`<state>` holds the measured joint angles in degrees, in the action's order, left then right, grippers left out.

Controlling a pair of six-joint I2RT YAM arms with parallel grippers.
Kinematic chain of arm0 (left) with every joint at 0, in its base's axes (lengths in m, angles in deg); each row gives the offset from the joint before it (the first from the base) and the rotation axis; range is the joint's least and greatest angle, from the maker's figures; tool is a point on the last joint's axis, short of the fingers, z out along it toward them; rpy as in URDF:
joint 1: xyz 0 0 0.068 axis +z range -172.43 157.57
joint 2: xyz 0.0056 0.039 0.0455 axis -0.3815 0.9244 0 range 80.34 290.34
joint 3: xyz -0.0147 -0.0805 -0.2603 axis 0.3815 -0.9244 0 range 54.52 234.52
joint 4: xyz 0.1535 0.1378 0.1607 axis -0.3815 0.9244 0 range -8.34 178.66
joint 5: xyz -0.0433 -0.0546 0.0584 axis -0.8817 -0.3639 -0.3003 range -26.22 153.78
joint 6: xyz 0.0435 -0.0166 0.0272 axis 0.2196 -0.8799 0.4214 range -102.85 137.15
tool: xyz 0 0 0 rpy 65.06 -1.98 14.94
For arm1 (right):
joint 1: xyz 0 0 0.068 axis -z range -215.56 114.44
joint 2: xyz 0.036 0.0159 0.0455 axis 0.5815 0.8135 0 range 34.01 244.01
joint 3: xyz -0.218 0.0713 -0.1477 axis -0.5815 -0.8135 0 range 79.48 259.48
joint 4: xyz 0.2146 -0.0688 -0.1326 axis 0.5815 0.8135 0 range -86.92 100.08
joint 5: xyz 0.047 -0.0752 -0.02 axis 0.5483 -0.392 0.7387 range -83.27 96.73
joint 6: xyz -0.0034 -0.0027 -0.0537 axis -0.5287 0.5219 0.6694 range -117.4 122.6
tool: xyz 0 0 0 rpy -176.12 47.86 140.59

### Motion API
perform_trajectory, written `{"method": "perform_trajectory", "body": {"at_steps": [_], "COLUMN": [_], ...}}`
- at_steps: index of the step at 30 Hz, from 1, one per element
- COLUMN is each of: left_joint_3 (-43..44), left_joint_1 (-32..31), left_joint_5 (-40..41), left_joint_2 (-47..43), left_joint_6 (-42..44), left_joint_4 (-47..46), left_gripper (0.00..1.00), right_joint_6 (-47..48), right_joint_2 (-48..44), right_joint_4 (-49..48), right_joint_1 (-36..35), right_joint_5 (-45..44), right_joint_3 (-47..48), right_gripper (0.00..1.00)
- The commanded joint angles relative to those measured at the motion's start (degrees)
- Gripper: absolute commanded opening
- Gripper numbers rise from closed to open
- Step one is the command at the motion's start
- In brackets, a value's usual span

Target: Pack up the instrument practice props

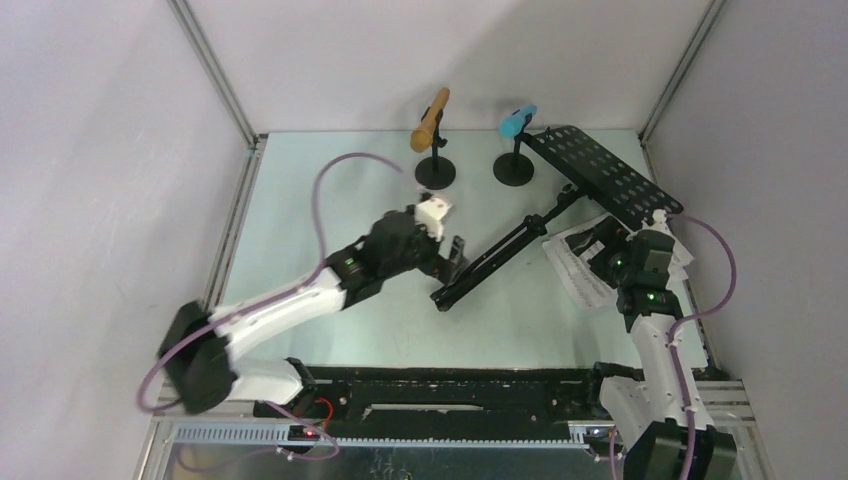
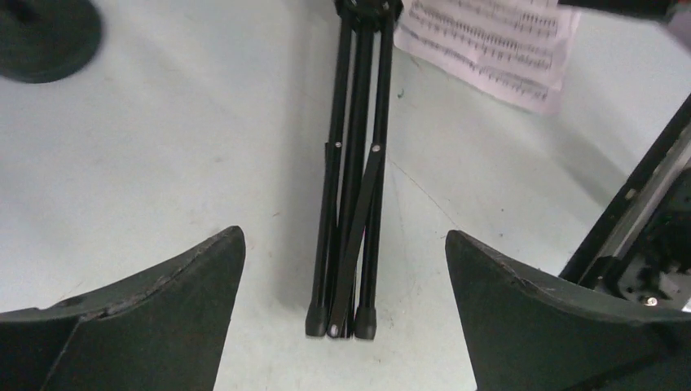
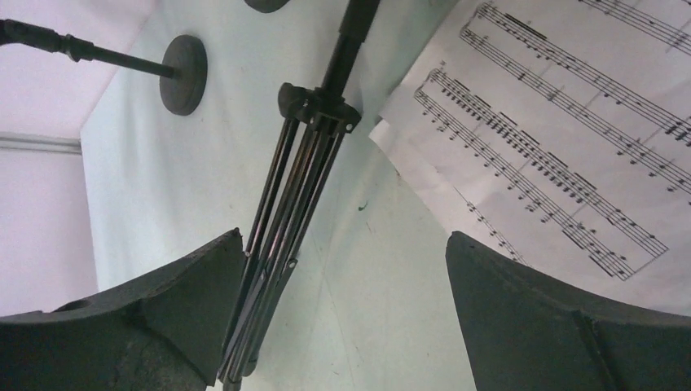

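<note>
Left gripper [image 2: 344, 235] and right gripper [image 3: 344, 236] both gape, empty. Music rack [image 1: 505, 247] lies folded at mid-frame on the tabletop [image 1: 290, 200]; I'd straddle its bunched legs squarely (no skew) before closing.

rack legs [image 1: 490, 262] left of pages [image 1: 572, 268], holders [image 1: 435, 173] behind

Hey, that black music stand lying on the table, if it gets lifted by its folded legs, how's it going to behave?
Probably stiff: the music stand has folded legs that are thin rods bunched together. Likely end-heavy, since the wide perforated desk sits at the far end, so that end may dip. The slim rods could slip when gripped.
</note>
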<state>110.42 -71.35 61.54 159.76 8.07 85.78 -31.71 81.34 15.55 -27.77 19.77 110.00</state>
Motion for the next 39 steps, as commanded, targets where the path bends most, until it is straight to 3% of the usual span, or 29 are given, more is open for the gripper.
{"method": "perform_trajectory", "body": {"at_steps": [1, 7, 10, 13, 17, 21, 26, 33, 39], "left_joint_3": [-12.52, -24.53, -28.06, -30.78, -32.48, -33.82, -35.39, -37.34, -38.05], "left_joint_1": [0.35, 0.49, 0.46, 0.45, 0.49, 0.43, 0.42, 0.44, 0.44], "left_joint_5": [10.22, 21.71, 24.86, 26.63, 28.18, 29.33, 31.7, 31.45, 30.94], "left_joint_2": [-16.29, -34.76, -41.32, -45.56, -47.28, -46.61, -46.68, -50.58, -51.64], "left_joint_6": [-4.96, -12.1, -16.93, -20.52, -21.13, -18.38, -16.68, -16.18, -15.7], "left_joint_4": [-7.87, -4.63, 0.96, 5.37, 9.23, 10.21, 10.93, 9.63, 9.12], "left_gripper": [1.0, 1.0, 1.0, 1.0, 1.0, 1.0, 1.0, 1.0, 1.0], "right_joint_6": [2.6, 0.05, -1.71, -0.87, 6.25, 13.81, 17.5, 22.76, 21.25], "right_joint_2": [1.4, 1.62, 3.18, 3.11, 4.78, 13.46, 28.19, 48.11, 60.39], "right_joint_4": [1.69, -3.66, -8.35, -11.74, -18.27, -25.52, -36.09, -62.1, -65.71], "right_joint_1": [5.31, 6.19, 5.36, 0.52, -12.72, -19.87, -20.36, -20.15, -18.63], "right_joint_5": [13.84, 18.35, 20.92, 15.62, 1.61, -6.17, -7.55, -8.13, -7.2], "right_joint_3": [1.68, 1.2, 1.21, 1.6, 3.64, 8.2, 15.32, 18.73, 28.57], "right_gripper": [1.0, 0.99, 0.91, 0.89, 0.88, 0.89, 0.88, 0.85, 0.82]}}
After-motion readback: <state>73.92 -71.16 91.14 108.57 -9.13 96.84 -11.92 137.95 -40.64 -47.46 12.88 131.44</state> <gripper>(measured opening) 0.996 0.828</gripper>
